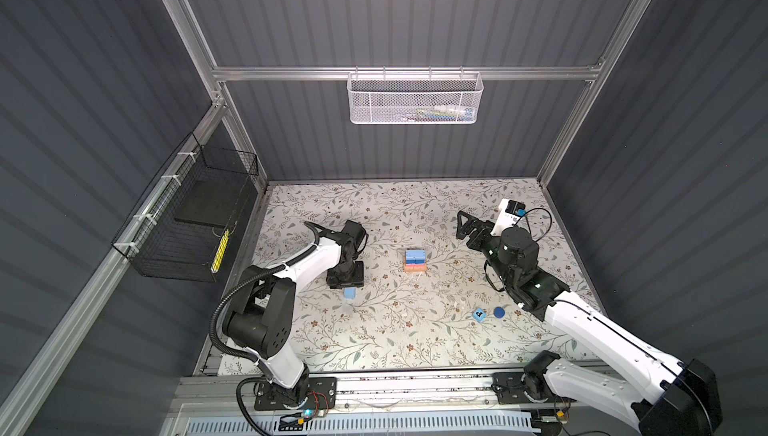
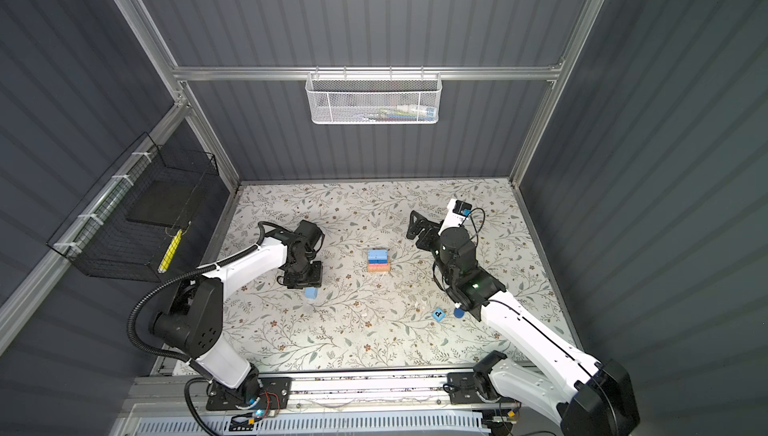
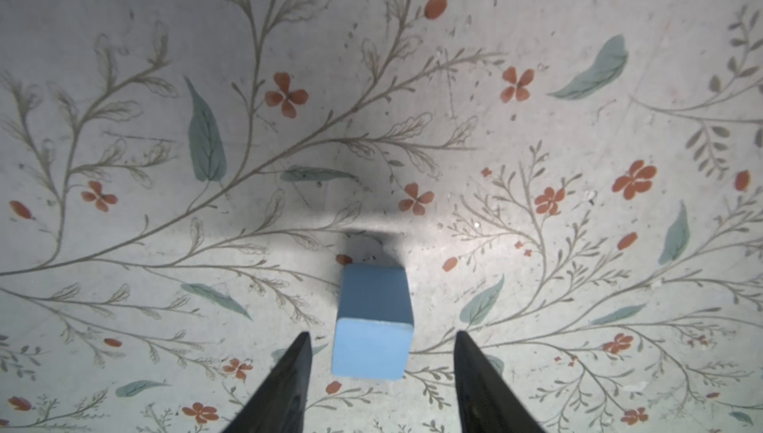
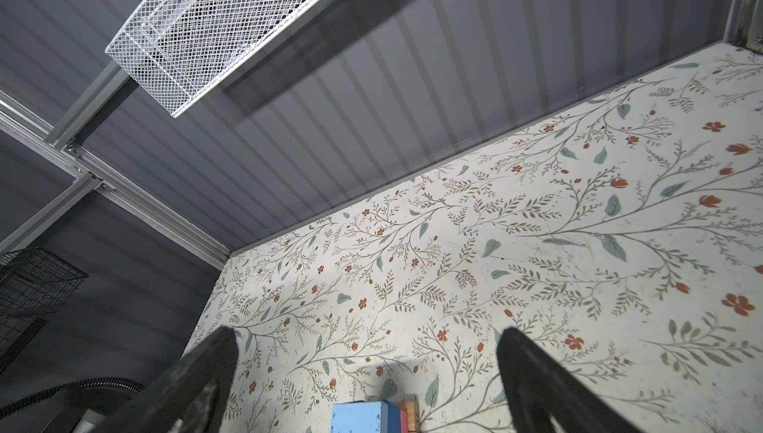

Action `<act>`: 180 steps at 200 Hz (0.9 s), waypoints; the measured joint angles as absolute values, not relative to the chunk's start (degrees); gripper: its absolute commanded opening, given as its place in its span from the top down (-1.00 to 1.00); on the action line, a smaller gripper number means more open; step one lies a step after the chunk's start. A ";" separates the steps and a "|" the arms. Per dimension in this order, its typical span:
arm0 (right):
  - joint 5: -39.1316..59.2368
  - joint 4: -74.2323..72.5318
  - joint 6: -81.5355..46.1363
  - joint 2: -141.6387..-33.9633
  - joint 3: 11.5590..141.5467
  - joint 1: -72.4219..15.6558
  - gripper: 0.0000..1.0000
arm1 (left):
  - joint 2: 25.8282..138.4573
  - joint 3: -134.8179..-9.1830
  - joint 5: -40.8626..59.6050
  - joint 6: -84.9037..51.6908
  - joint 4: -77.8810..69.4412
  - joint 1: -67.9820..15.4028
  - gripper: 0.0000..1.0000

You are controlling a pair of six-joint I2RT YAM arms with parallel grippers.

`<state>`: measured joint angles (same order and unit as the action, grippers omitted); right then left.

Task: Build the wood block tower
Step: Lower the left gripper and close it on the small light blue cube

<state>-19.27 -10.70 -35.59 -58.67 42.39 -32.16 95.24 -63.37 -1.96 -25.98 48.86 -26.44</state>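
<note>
Both top views look steeply down on the whole floral-patterned counter [image 1: 374, 330]. Left wrist camera: close above a light blue wooden cube [image 3: 373, 327], 8 o'clock of the stacked wood block tower [image 1: 414, 261]. Right wrist camera: raised, right of that tower, facing the back wall [image 4: 371, 100].

Block tower [image 1: 415, 261] mid bench [image 1: 374, 342] — loose cube [image 1: 350, 292] to left, nearer front; lettered cube [image 1: 479, 314], cylinder [image 1: 499, 311] side by side front-right.

- The left arm [image 1: 309, 257] is bent at the elbow and its wrist is turned straight down — the left gripper [image 3: 382, 334] points downward, fingers parted.
- The right arm [image 1: 590, 321] reaches forward, and the right gripper [image 4: 367, 330] is raised with its fingers spread wide.
</note>
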 measured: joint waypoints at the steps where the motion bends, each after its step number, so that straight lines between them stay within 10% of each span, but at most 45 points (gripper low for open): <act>1: -19.27 -10.70 -35.59 -58.67 42.37 -32.16 -0.98 | 95.24 -63.35 -1.96 -25.98 48.84 -26.46 -0.12; 180: -18.37 -10.70 -35.64 -59.02 42.37 -31.94 -0.98 | 95.24 -61.32 -1.96 -27.73 48.58 -27.83 0.08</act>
